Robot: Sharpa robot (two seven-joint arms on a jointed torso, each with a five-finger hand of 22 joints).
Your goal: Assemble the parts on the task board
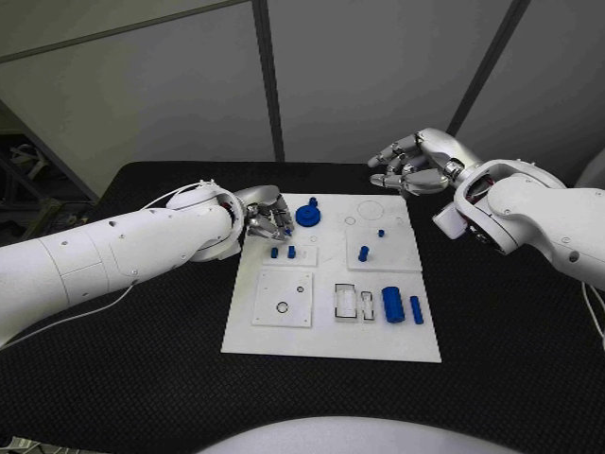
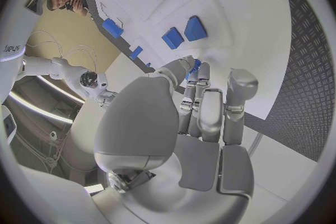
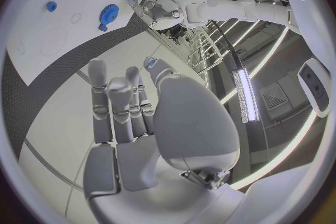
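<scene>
Left hand working a small blue part at the board's left edge

Nearest us on the white rectangular task board, a blue cylinder lies by its right edge; midway, our left hand seems to pinch a small blue piece, so we should lower it squarely. Beyond, the blue gear; our right hand hovers off the far right corner, fingers loosely curled, holding nothing.

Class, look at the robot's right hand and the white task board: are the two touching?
Apart. The head view shows the right hand raised beyond the task board's far edge, with black table between them.
</scene>
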